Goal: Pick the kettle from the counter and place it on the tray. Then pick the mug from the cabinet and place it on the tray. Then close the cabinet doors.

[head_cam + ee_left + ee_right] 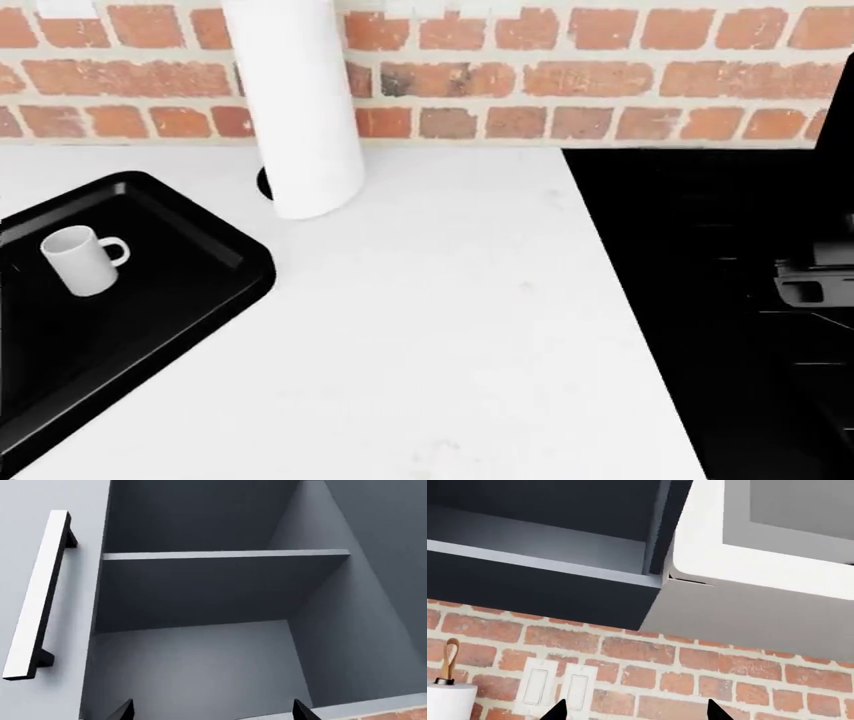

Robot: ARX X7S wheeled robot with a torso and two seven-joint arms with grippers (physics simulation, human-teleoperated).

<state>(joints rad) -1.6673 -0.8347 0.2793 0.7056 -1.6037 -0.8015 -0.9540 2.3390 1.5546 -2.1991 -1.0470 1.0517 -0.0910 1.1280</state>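
One small white cylindrical mug (83, 260) stands on one glossy black tray (200, 255), partly cut off; both grippers' fingers spread apart.

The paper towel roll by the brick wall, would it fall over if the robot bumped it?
Probably, yes. The paper towel roll stands tall and narrow on the counter, so a knock near its top could tip it. It looks like soft paper, so it is likely light and would dent rather than break. Once on its side, its round shape might roll toward the tray.
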